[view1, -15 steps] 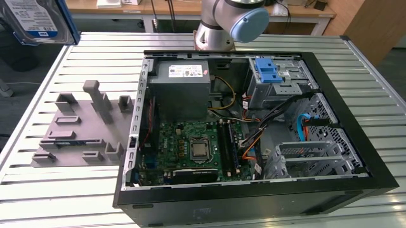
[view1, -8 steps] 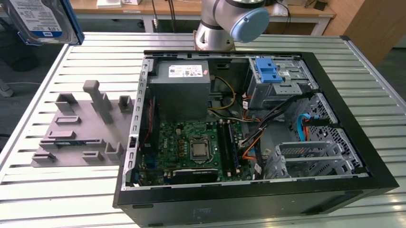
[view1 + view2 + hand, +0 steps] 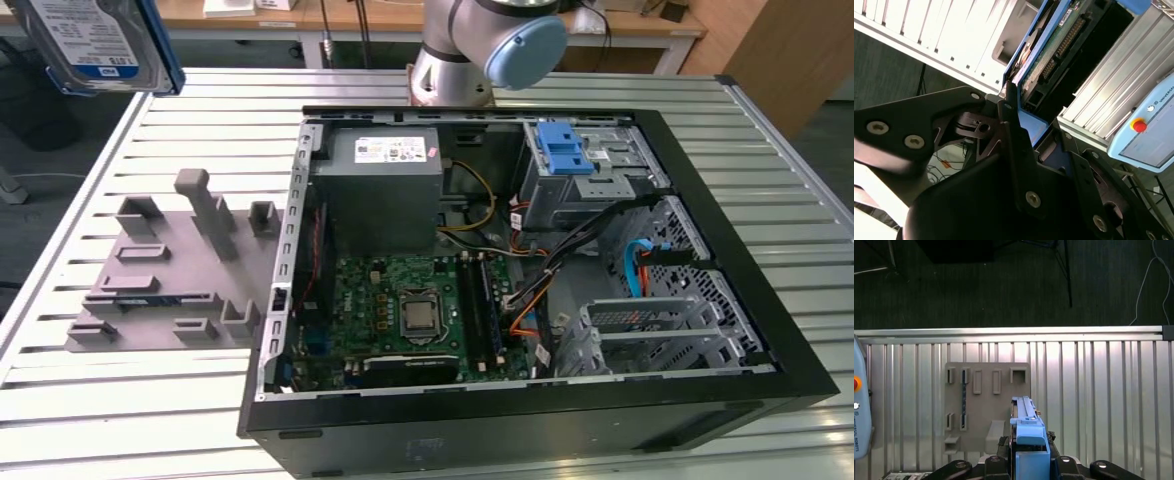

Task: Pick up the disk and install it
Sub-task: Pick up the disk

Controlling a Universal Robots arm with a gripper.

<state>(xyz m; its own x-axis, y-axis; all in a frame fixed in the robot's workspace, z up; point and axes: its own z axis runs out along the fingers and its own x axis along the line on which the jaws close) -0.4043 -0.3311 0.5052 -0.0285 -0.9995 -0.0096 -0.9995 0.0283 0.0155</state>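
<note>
Closest in both wrist views, black gripper (image 3: pixel 1031 125) (image 3: pixel 1029 452), clamped on the disk (image 3: pixel 1054 45) (image 3: pixel 1026 420) (image 3: pixel 100 40) by its blue carrier, one finger (image 3: pixel 1013 130) pressed against the carrier's edge. Held aloft, clear of the slatted table (image 3: pixel 200 130), green circuit-board side showing in the second wrist view. Seen edge-on in the first wrist view, against the grey fixture (image 3: pixel 986 405) (image 3: pixel 167 270) lying on the table. High at the exterior view's left, label toward the camera, well apart from the open case (image 3: pixel 534 440). Beside the fixture, on the exterior view's right, that case on its side. Inside: motherboard (image 3: pixel 414 300), grey power supply (image 3: pixel 380 190), blue latch (image 3: pixel 563 150) atop the drive cage. Behind the case, arm base (image 3: pixel 467 50). Beyond the table in the second wrist view, pendant (image 3: pixel 1149 130) with a red button.
</note>
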